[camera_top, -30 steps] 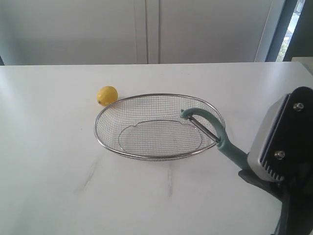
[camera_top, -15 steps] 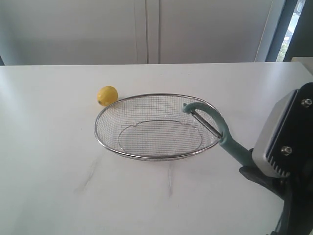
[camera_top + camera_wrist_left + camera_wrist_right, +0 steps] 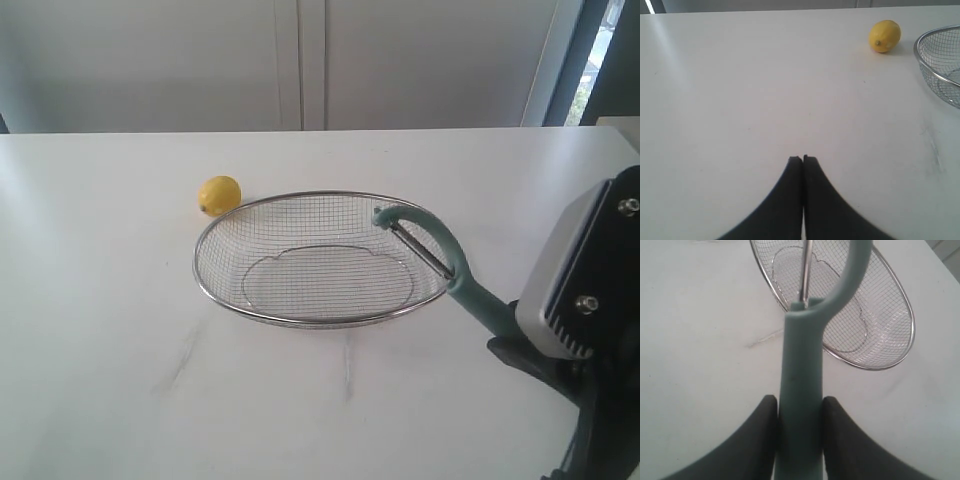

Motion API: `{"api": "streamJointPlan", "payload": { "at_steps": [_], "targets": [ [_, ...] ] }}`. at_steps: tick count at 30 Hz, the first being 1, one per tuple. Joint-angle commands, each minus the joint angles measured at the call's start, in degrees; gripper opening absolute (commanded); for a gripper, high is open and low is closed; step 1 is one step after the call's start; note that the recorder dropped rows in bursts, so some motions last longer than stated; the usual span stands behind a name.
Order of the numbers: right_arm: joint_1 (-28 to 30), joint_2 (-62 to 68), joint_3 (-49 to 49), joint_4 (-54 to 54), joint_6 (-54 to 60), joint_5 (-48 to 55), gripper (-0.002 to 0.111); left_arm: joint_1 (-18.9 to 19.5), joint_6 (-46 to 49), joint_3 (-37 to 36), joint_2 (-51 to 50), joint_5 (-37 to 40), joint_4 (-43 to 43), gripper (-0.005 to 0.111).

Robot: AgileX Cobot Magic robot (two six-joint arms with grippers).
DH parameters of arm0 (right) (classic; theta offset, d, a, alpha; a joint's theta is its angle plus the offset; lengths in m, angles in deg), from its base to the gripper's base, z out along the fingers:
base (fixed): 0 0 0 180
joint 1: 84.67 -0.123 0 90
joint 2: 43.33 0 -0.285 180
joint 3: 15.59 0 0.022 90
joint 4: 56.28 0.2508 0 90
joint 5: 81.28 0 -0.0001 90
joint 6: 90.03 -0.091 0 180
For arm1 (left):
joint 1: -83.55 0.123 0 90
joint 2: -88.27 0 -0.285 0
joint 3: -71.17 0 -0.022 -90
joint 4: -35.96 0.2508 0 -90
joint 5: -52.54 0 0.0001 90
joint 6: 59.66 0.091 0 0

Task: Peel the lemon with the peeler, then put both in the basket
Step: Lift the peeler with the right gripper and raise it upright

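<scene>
Right hand (image 3: 800,407): partly open, both fingers clamped on the thick handle of the pale teal-green plastic peeler (image 3: 482,302). Its hooked head and blade overlap the right rim of the shallow silver wire-mesh basket (image 3: 310,322); contact cannot be determined. Left hand (image 3: 803,160): fully closed, holding nothing, over the white surface (image 3: 740,100). Small yellow lemon (image 3: 219,195): on the surface, just beside the basket's far-left rim.

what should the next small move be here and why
Probably open the left gripper and reach for the small yellow lemon: it lies unheld on the white table beside the silver wire-mesh basket, while the right gripper grips the teal plastic peeler.
</scene>
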Motion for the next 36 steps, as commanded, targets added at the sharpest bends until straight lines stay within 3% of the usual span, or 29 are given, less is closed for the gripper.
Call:
{"api": "streamJointPlan", "payload": {
  "at_steps": [1, 6, 14, 16, 20, 22, 27, 30, 36],
  "targets": [
    [0.3, -0.1, -0.2, -3.9, -6.9, -1.0, 0.0, 0.3, 0.2, -0.1, 0.3, -2.6, -0.3, 0.0],
    [0.5, 2.6, -0.2, -11.3, -15.2, 0.1, 0.0, 0.3, 0.2, -0.1, 0.3, -7.1, -0.3, 0.0],
    [0.6, 12.6, 3.5, -11.4, -15.1, 0.1, 0.0, 0.3, -0.1, -0.1, 0.3, -17.0, -0.3, 0.0],
    [2.3, 16.4, 6.4, -9.2, -13.9, -0.7, 0.0, 0.3, -2.3, -0.1, 0.3, -16.8, -0.4, 0.0],
    [7.7, 22.6, 11.4, 16.3, 9.3, 1.7, 0.0, 0.3, -7.3, -0.1, 0.3, -17.4, -0.4, 0.0],
    [9.9, 23.9, 12.2, 23.7, 15.6, 3.8, 0.0, 0.3, -10.4, -0.1, 0.3, -18.6, -0.4, 0.0],
    [12.1, 24.0, 12.7, 24.7, 15.9, 6.1, 0.0, 0.3, -20.6, -0.1, 0.3, -24.9, -0.4, 0.0],
    [12.4, 24.0, 12.7, 24.4, 15.3, 6.1, 0.0, 0.3, -21.8, 0.8, 0.3, -22.8, -0.4, 0.0],
    [12.5, 24.0, 12.7, 24.4, 14.1, 5.9, 0.0, 0.3, -18.7, 9.4, -3.2, -11.4, 0.1, 0.0]
  ]
}}
